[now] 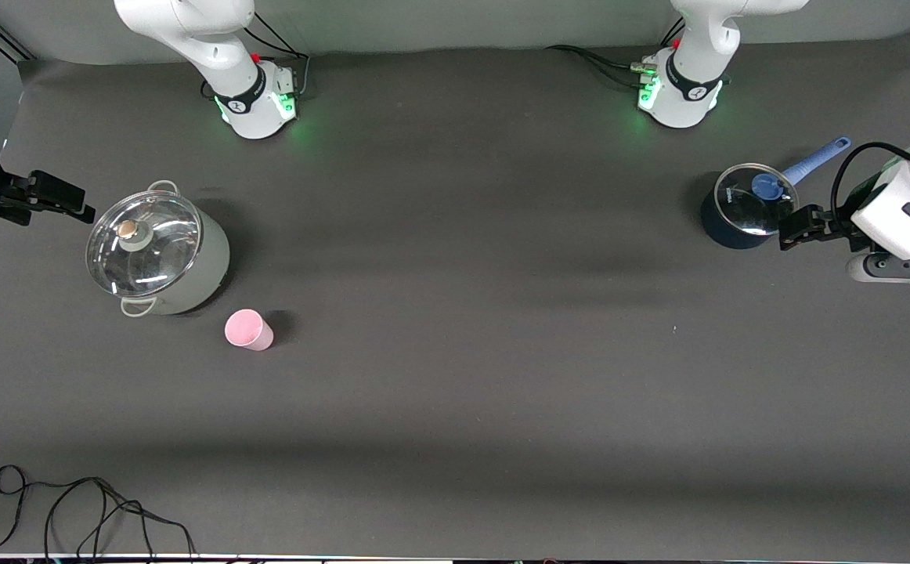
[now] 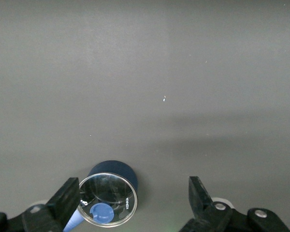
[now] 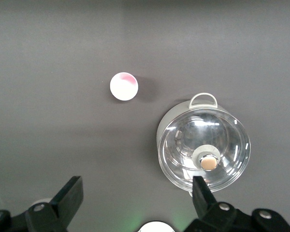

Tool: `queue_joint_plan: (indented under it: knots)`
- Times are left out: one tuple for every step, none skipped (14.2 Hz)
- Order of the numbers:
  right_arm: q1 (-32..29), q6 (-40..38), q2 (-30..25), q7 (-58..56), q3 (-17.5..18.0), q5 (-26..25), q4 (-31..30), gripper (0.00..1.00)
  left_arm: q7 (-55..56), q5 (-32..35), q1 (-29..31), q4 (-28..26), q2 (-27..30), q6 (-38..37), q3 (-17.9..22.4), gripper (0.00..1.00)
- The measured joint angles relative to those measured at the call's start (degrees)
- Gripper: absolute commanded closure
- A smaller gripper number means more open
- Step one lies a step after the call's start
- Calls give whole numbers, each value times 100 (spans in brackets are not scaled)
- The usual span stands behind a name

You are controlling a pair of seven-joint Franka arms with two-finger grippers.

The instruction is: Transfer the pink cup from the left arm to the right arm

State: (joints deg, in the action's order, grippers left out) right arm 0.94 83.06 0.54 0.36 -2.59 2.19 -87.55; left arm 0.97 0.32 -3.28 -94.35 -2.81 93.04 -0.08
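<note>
Front view, you are seeing: pink cup (image 1: 249, 329) standing upright beside the lidded pot (image 1: 156, 252) at the right arm's end, left gripper (image 1: 790, 233) and right gripper (image 1: 83, 210) both hanging spread and holding nothing — fitting either cup awaiting pickup or handover finished.

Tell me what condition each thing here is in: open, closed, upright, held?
pink cup: upright on the table, unheld
grey pot: glass lid on
blue saucepan: glass lid on
left gripper: open, over the saucepan
right gripper: open, empty, beside the grey pot
</note>
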Motion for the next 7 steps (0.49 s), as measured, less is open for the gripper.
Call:
queue_joint_plan:
  knots:
    - [0,0,0,0,0,-1,-1,0,-2,-15,0,6,0,0,7,0]
    - [0,0,0,0,0,-1,-2,0,-3,-24,0,12,0,0,8,0]
    - [0,0,0,0,0,-1,-3,0,-5,-34,-3,15,0,0,8,0]
    - [0,0,0,0,0,-1,-5,0,-6,-40,-7,18,0,-1,7,0]
    - [0,0,0,0,0,-1,-6,0,-6,-42,-8,26,0,-6,7,0]
    - [0,0,0,0,0,-2,-6,0,-7,-44,-8,39,0,-15,7,0]
    - [0,0,0,0,0,-2,-6,0,-8,-45,-10,46,3,-19,7,0]
